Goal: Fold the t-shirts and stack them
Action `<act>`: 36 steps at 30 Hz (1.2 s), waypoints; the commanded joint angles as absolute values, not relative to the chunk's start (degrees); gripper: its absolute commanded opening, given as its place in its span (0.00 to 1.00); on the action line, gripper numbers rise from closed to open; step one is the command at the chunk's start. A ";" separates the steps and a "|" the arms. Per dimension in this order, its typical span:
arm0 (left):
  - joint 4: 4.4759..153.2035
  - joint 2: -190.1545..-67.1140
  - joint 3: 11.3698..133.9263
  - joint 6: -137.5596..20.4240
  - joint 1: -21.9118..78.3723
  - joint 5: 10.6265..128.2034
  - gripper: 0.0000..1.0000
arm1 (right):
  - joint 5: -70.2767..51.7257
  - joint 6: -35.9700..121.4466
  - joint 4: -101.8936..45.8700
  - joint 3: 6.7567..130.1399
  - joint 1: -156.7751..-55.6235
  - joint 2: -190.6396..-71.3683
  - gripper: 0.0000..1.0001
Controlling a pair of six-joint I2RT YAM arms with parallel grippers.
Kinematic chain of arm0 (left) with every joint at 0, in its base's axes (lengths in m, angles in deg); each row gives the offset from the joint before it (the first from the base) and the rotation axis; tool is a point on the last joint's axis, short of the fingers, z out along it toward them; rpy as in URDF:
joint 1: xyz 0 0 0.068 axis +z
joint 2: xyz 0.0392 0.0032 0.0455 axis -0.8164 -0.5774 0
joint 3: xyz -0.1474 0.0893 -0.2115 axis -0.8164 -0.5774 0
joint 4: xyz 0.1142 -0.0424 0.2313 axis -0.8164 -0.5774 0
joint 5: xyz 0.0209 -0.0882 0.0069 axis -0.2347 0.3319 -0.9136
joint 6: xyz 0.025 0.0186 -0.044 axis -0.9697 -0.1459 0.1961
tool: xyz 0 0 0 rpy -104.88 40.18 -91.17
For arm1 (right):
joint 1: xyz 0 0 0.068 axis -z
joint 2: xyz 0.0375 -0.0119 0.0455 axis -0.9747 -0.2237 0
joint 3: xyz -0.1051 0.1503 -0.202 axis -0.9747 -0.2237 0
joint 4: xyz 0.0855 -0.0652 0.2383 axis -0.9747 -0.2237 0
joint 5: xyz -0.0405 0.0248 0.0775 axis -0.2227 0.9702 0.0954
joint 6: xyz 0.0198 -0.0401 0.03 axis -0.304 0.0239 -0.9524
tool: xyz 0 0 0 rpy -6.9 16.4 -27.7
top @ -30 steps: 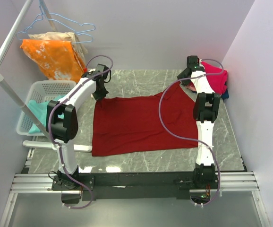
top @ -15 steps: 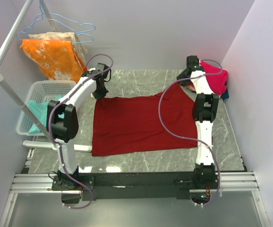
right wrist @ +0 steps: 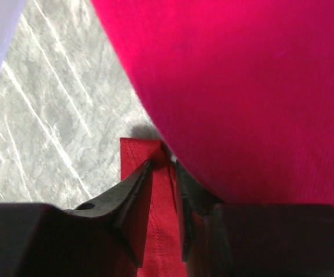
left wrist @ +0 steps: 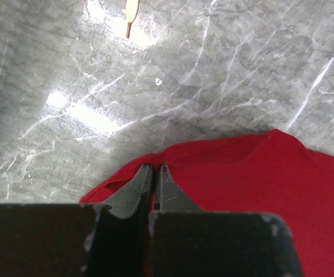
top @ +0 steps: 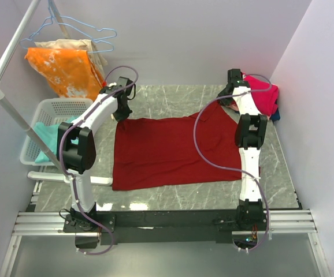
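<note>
- From the overhead view I see a grey marble-patterned table [top: 173, 98], glossy with pale veins, closed in by plain lilac walls [top: 184, 34].
- At 10 o'clock a white pole [top: 8, 107] slants across the corner. Thin wire hangers [top: 92, 32] and a blotchy orange cloth [top: 63, 69] hang beyond it.
- At 9 o'clock, off the table's edge, stands a white lattice plastic basket [top: 51, 107] with a teal t-shirt [top: 45, 138] crumpled inside.
- The maroon t-shirt [top: 173, 150] lies spread flat over the middle of the table, a soft matte sheet, roughly rectangular, with one sleeve reaching toward 1 o'clock.
- At 2 o'clock a bright pink t-shirt [top: 265, 98] sits in a heap against the wall. A sliver of dark blue cloth [top: 275, 115] shows under it.
- My left gripper [left wrist: 154, 167] is at the shirt's 11 o'clock corner, its black tapered fingers pressed together on the puckered hem.
- My right gripper [right wrist: 164, 161] is at the sleeve tip, just beside the pink heap. Its fingers stand narrowly apart with the sleeve's ribbed edge between them, and I cannot tell whether they grip it.
</note>
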State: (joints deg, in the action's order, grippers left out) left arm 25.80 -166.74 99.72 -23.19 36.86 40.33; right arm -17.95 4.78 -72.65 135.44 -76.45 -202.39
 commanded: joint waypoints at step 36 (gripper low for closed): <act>26.73 -161.77 99.09 -23.65 37.33 38.04 0.01 | -21.31 11.32 -71.01 110.78 -79.88 -176.58 0.00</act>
